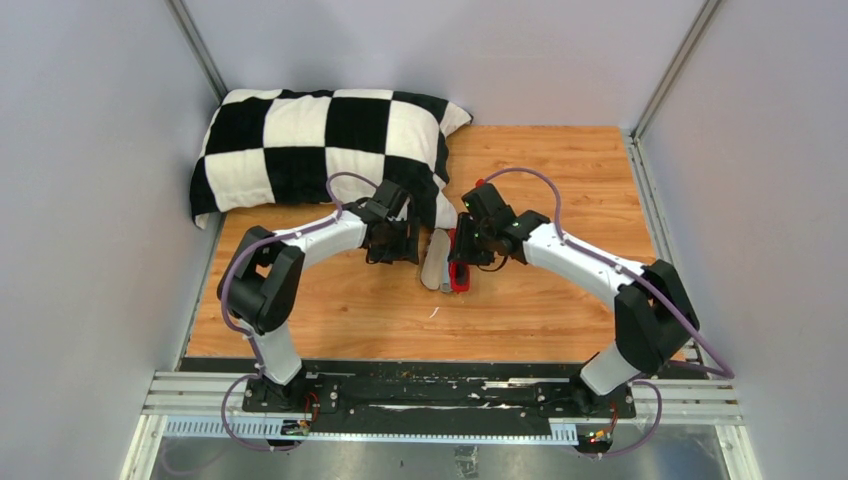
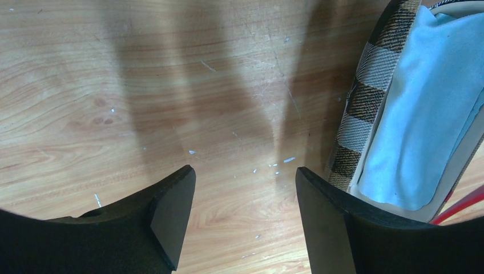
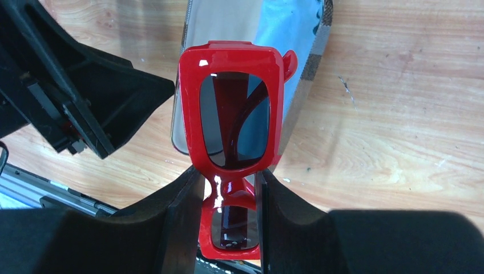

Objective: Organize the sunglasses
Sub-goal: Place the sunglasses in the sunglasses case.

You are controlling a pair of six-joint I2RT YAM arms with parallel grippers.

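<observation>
Clenched on the bridge of the sunglasses (image 3: 228, 60): the right gripper (image 3: 230, 197), fingers (image 3: 285, 228) pressed to either side of the glossy red frame. Held so, with one dark lens reaching out past the fingertips and the other tucked back toward the palm, long axis running straight along the fingers' own line. Just beyond and below the forward lens, the open plaid case (image 2: 365, 74), lying roughly in line with the frame and lined with the light blue cloth (image 2: 422, 103). Contact between frame and case: not to be told from these views; from above, side by side and very close. Across the case from the right fingers, the left gripper (image 2: 240, 220): released, grasping nothing, only bare wood between its pads (image 2: 171, 220), the case's edge just outside one of them. Nearer the job by far: the right arm, loaded and poised over the opening. Probably calls for a short carry forward and down, laying the frame lengthwise on the cloth, then letting go. Underneath, a flat, scuffed wooden table (image 1: 560, 300); close behind both grippers, a checkered pillow (image 1: 320, 150); pale walls (image 1: 90, 200) close on three sides, leaving little room for wide swings.
</observation>
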